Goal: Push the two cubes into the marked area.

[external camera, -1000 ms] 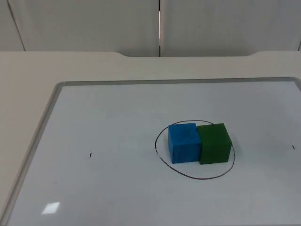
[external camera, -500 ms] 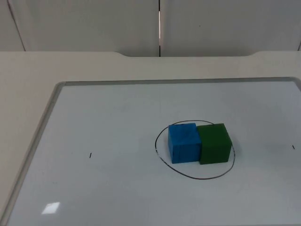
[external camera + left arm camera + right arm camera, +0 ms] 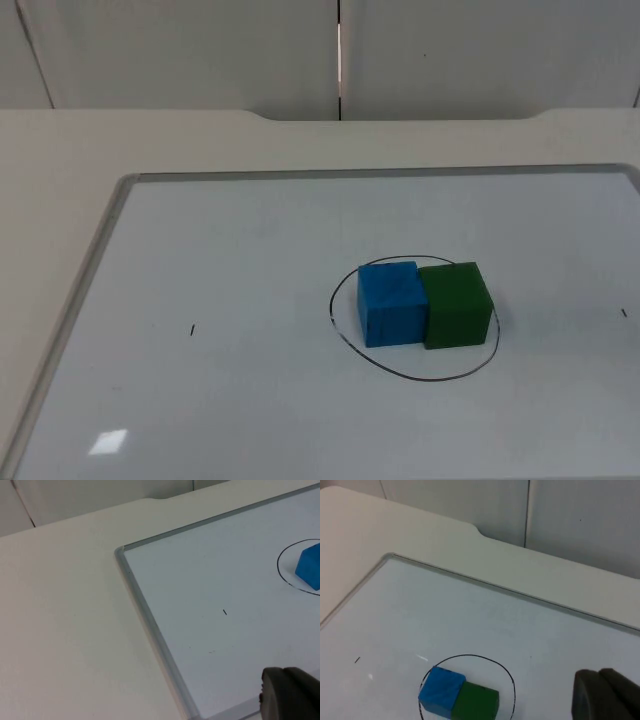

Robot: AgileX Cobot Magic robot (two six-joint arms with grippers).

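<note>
Nothing moved: 1 blue cube (image 3: 391, 303) & 1 green cube (image 3: 457, 304) touching inside drawn ring (image 3: 413, 372); both claws shut.

- Whiteboard (image 3: 250, 400): white, grey metal frame, lying flat on the table; its rounded far-left corner (image 3: 120, 551) is visible.
- Table (image 3: 60, 180): cream-white top, showing around the whiteboard on the far side and on the left.
- Partition wall (image 3: 200, 50): grey panels, standing beyond the whiteboard at the table's far edge; a vertical seam (image 3: 339, 55) divides them.
- Small dark tick (image 3: 192, 329): on the whiteboard, toward its left frame.
- Second dark tick (image 3: 624, 313): on the whiteboard, near its right side.
</note>
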